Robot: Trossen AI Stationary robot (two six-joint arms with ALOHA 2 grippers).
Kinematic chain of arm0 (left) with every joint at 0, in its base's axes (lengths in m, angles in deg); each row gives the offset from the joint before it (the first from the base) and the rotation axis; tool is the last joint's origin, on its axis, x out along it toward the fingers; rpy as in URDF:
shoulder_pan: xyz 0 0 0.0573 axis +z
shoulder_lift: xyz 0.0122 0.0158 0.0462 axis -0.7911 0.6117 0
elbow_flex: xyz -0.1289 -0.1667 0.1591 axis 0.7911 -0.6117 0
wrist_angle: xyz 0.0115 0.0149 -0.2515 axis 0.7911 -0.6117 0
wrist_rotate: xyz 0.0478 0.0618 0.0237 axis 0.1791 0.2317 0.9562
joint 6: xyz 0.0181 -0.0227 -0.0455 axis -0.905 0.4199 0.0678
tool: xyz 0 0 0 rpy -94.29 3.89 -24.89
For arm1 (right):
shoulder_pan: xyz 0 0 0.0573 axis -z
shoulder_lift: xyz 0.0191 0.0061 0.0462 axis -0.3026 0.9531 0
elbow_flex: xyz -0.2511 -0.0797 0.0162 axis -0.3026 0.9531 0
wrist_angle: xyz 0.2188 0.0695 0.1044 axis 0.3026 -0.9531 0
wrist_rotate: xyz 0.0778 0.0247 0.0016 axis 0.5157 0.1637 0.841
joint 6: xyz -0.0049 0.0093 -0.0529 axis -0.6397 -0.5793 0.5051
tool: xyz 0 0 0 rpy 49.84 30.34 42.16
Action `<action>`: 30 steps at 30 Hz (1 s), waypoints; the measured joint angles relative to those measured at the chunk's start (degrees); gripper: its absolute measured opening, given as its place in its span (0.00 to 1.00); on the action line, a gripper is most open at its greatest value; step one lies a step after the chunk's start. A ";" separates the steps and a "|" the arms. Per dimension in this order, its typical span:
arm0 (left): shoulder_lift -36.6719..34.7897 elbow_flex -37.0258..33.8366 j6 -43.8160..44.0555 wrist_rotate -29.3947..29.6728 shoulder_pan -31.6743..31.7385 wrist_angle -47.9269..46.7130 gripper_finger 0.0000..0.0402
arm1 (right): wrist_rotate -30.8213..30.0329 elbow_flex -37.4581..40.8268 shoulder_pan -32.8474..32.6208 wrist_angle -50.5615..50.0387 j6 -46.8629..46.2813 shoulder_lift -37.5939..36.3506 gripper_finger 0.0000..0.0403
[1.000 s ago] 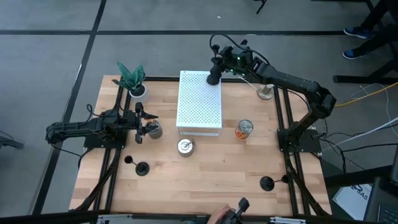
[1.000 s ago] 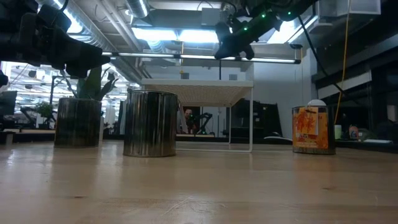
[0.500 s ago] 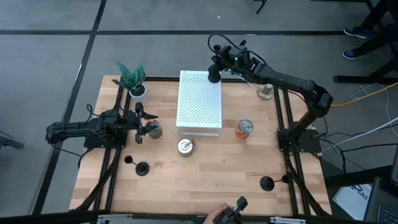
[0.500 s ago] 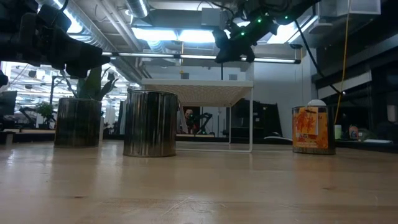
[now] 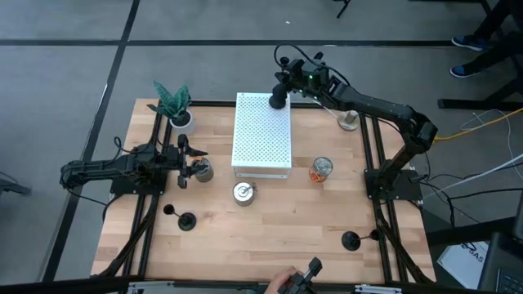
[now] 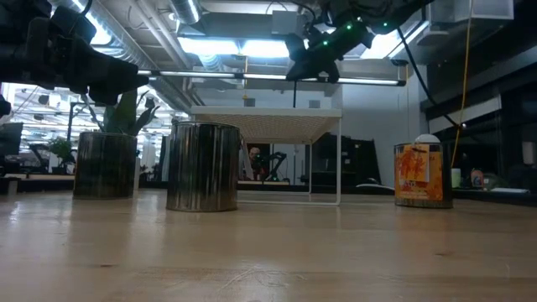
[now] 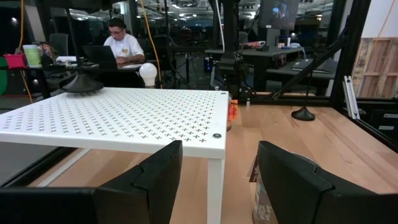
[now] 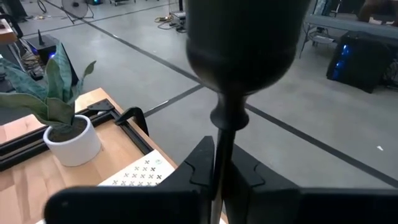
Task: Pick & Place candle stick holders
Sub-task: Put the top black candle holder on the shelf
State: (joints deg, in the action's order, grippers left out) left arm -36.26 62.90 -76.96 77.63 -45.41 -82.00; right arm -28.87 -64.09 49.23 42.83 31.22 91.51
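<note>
Black metal fills the right wrist view: the cup and thin stem of a candle stick holder (image 8: pixel 239 62) stand upright between the right gripper's (image 8: pixel 219 165) fingers, which are pinched tight on the stem. Its base is cut off below the picture edge. From above, that right gripper (image 5: pixel 280 94) hangs over the far edge of the white perforated stand (image 5: pixel 262 135), and the held holder shows only as a dark blob under the wrist, hard to separate from the claw itself. In the low view the gripper (image 6: pixel 306 63) sits high above the stand's top (image 6: pixel 267 115), with a thin dark stem dropping toward it; whether the base touches the surface cannot be told.

Across the stand, the left wrist view catches a round dark base (image 7: pixel 81 84) resting at the far edge of the top; a thin dark stem rises from it to the gripper at the top of the picture.

More holders stand on the wooden table (image 5: pixel 286 224): one near the front left (image 5: pixel 186 220), a smaller dark spot just beside it (image 5: pixel 169 210), and one near the front right (image 5: pixel 350 240). Their stems are foreshortened from overhead.

Left gripper (image 5: pixel 181 159) waits at the table's left side, fingers (image 7: pixel 158 171) parted with nothing between them, beside a silver tin (image 5: pixel 202 169).
</note>
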 joint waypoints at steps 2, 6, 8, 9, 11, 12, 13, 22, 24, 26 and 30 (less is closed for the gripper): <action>0.00 -0.01 0.00 0.00 0.00 0.01 0.52 | -0.02 0.00 0.04 0.00 -0.08 0.00 0.06; 0.00 -0.01 0.00 0.00 -0.01 0.00 0.52 | -0.02 0.00 0.02 -0.02 -0.14 0.00 0.05; 0.00 -0.02 0.00 0.00 -0.01 0.02 0.52 | -0.02 0.00 0.02 -0.02 -0.19 0.00 0.04; 0.00 -0.01 0.00 0.00 0.00 0.02 0.52 | -0.02 0.00 0.02 -0.02 -0.20 0.00 0.04; 0.00 -0.02 0.00 0.00 -0.01 0.02 0.52 | -0.02 0.00 0.00 -0.02 -0.18 0.00 0.06; 0.00 0.00 0.00 0.00 0.01 0.02 0.52 | -0.02 0.00 0.02 -0.02 -0.18 0.00 0.07; 0.00 0.00 0.00 0.00 -0.01 0.02 0.52 | -0.03 0.00 0.02 0.00 -0.18 0.00 0.08; 0.00 0.00 0.00 0.00 0.01 0.02 0.52 | -0.04 0.00 0.02 0.05 0.04 0.00 0.19; 0.00 -0.02 0.00 0.00 0.00 0.00 0.52 | -0.04 0.00 0.02 0.05 0.04 0.00 0.20; 0.00 -0.02 0.00 0.00 -0.01 0.01 0.52 | -0.04 0.00 0.02 -0.01 0.08 0.00 0.21; 0.00 -0.01 0.00 0.00 -0.01 0.00 0.52 | -0.04 0.00 0.02 -0.04 0.06 0.00 0.21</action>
State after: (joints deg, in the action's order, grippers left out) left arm -36.26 62.90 -76.96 77.63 -45.41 -82.00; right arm -28.91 -64.09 49.25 42.79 31.28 91.51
